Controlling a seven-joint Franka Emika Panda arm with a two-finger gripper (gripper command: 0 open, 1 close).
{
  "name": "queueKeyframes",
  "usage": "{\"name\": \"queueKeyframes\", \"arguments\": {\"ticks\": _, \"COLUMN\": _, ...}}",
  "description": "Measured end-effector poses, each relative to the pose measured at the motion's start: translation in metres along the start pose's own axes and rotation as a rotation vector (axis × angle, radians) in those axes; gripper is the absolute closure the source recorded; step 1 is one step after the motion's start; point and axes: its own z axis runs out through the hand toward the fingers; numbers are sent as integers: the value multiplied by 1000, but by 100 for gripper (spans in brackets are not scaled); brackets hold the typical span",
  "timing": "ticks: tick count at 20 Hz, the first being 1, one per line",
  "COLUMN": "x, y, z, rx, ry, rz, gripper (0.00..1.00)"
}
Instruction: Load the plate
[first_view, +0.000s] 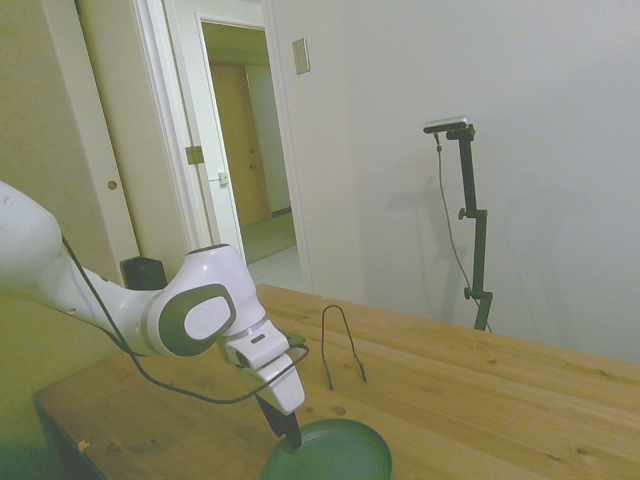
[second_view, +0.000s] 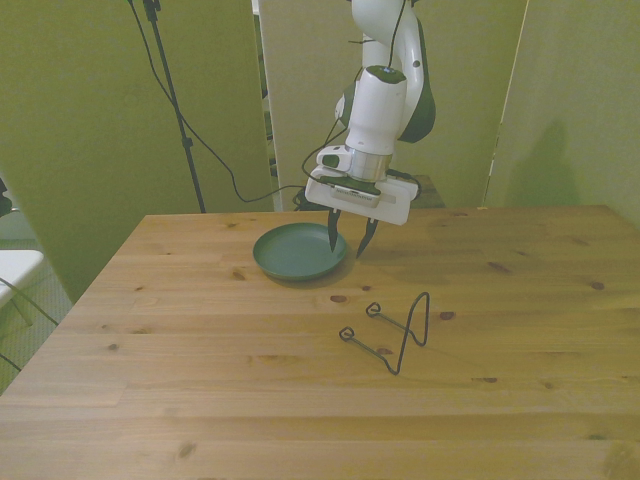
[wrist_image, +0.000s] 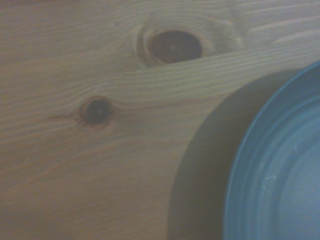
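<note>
Plate (second_view: 298, 253) lay flat on the table (second_view: 300, 380), unloaded, my gripper (second_view: 349, 238) spread astride its rim, gripping nothing, wire rack (second_view: 395, 335) empty.

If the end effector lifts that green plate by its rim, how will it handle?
The plate looks rigid and shallow, so it should probably lift without flexing. Its matte rim may grip reasonably well, but held at one edge it would likely tilt. It lies flat on the table, so pushed, it would likely slide, not roll.
</note>
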Motion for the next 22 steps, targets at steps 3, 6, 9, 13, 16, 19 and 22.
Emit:
{"name": "queueKeyframes", "arguments": {"ticks": 3, "x": 1, "y": -1, "z": 0, "rx": 3, "ry": -6, "rz": 7, "gripper": 100}}
{"name": "queueKeyframes", "arguments": {"ticks": 6, "x": 1, "y": -3, "z": 1, "rx": 4, "ry": -10, "rz": 11, "gripper": 100}}
{"name": "queueKeyframes", "arguments": {"ticks": 9, "x": 2, "y": -3, "z": 2, "rx": 8, "ry": -11, "rz": 16, "gripper": 100}}
{"name": "queueKeyframes", "arguments": {"ticks": 13, "x": 7, "y": -4, "z": -2, "rx": 28, "ry": -17, "rz": 38, "gripper": 100}}
{"name": "queueKeyframes", "arguments": {"ticks": 16, "x": 13, "y": -6, "z": -9, "rx": 52, "ry": -25, "rz": 57, "gripper": 100}}
{"name": "queueKeyframes", "arguments": {"ticks": 19, "x": 20, "y": -11, "z": -19, "rx": 79, "ry": -35, "rz": 78, "gripper": 100}}
{"name": "queueKeyframes", "arguments": {"ticks": 22, "x": 26, "y": -21, "z": -38, "rx": 116, "ry": -43, "rz": 96, "gripper": 100}}
